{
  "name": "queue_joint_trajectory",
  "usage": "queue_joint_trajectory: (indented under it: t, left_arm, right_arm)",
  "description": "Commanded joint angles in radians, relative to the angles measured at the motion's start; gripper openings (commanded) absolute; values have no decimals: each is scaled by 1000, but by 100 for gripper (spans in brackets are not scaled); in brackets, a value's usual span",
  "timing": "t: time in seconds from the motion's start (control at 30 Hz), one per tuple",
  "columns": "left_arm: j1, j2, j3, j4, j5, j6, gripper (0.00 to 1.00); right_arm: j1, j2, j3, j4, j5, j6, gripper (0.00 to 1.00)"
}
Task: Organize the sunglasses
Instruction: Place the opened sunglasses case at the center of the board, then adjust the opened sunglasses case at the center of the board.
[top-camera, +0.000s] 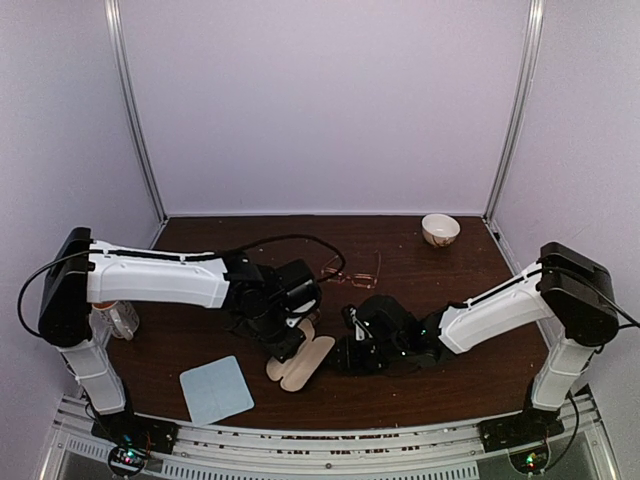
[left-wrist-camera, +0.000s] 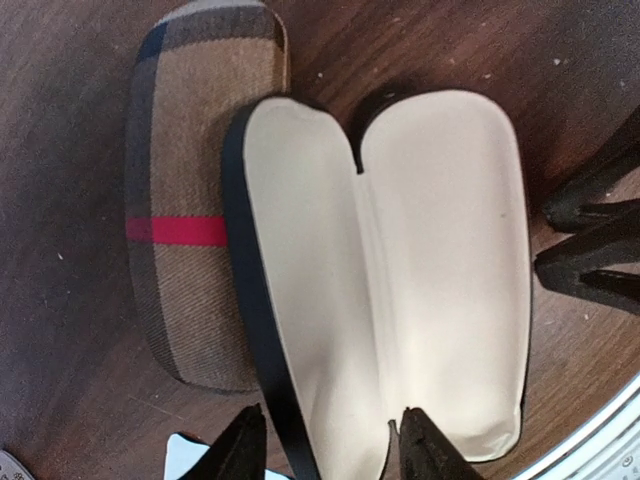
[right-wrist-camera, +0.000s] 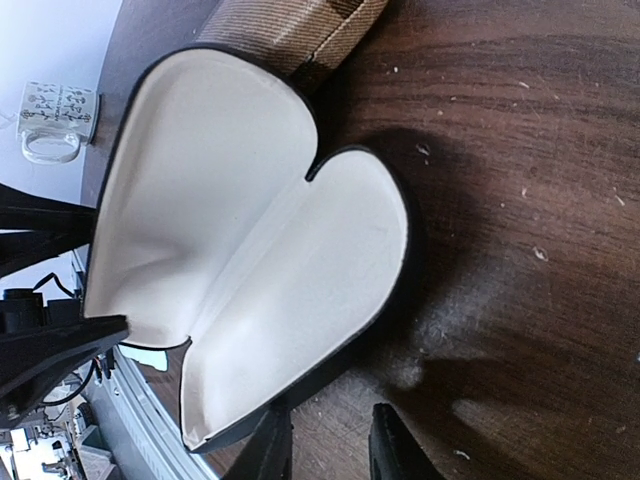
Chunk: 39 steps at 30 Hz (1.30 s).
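Dark wooden surface (top-camera: 420, 270). Near centre, a black case (left-wrist-camera: 420, 260) lies open, cream-lined, touching a plaid case (left-wrist-camera: 190, 200) on its left. Far centre, well apart, the sunglasses (top-camera: 360, 272). The left fingers (left-wrist-camera: 235, 452) stand apart astride the black case's rim; the right fingers (right-wrist-camera: 392, 445) stand apart over bare wood. Print on the mug (right-wrist-camera: 55, 120) is unreadable.

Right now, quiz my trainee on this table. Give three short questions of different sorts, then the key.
1. True or false: the black case lies open with nothing inside it.
2. Fill in: the stripe across the closed plaid case is ____.
3. In the top view, the sunglasses lie: A) inside the black case; B) on the bare table; C) on top of the plaid case.

Key: 1 true; 2 red; 3 B.
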Motion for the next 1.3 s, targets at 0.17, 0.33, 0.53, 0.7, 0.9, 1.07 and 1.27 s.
queue_joint_trajectory:
  t: [0.17, 0.33, 0.53, 0.7, 0.9, 1.07, 1.27]
  left_arm:
    - [-3, -96, 20, 25, 6, 28, 54]
    - [-3, -147, -27, 35, -35, 24, 56]
    - [-3, -189, -70, 52, -68, 20, 57]
    - [-3, -200, -81, 54, -87, 21, 57]
    - [-1, -245, -127, 71, -117, 19, 59]
    - [8, -291, -178, 84, -140, 15, 59]
    - [21, -333, -225, 103, -145, 20, 59]
  right_arm:
    - [-10, -17, 6, 36, -33, -17, 27]
    - [-6, -81, -26, 39, -79, -31, 28]
    - [2, -184, -45, -1, -76, -32, 34]
    - [11, -224, -19, -48, -44, -9, 51]
    - [24, -165, 54, -80, -9, 31, 56]
    - [27, -101, 92, -82, -10, 63, 54]
    - [29, -46, 126, -122, -22, 77, 52]
